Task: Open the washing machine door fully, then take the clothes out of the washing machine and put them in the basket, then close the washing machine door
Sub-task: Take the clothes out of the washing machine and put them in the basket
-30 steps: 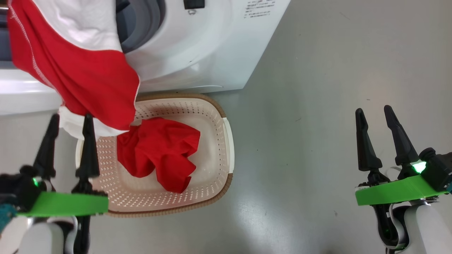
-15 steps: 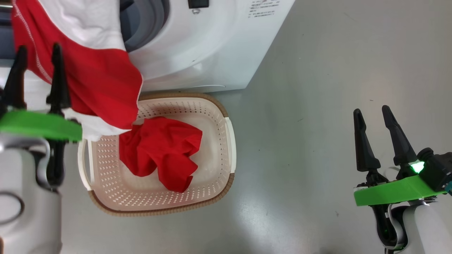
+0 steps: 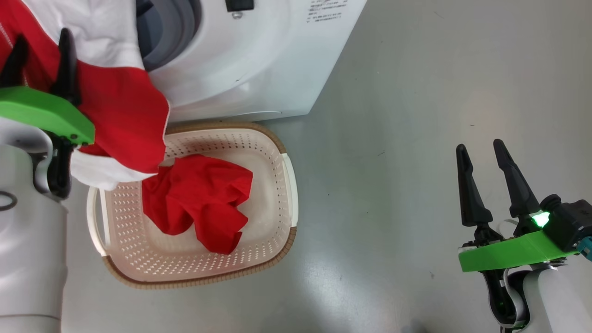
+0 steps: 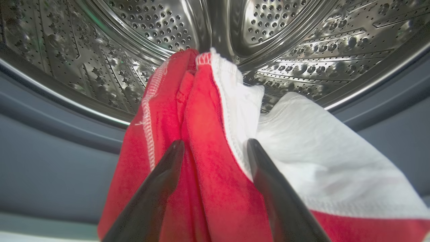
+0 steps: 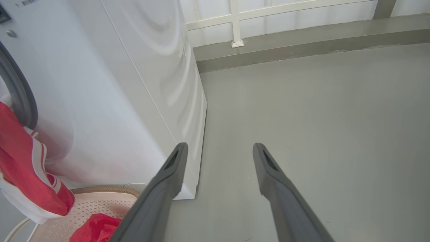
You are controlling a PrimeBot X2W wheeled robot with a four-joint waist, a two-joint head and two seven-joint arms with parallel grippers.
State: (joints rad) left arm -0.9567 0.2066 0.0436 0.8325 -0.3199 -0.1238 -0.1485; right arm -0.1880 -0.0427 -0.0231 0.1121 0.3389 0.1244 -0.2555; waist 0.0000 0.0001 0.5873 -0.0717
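Glossy grey floor [image 3: 393,138]; left gripper [image 4: 215,143] wide at clothes [image 4: 201,114], right gripper [image 3: 478,144] wide, empty.

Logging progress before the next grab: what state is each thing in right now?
washing machine: mouth open, drum exposed.
basket: upright on the floor, holding one piece.
red garment: crumpled inside the basket.
hanging garment: red and white, draped out of the drum mouth above the basket.
left claw: open, fingers straddling the hanging garment.
right claw: open, empty, over the floor.

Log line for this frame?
left gripper: open, at hanging garment | right gripper: open, empty, over floor | basket: one red garment inside
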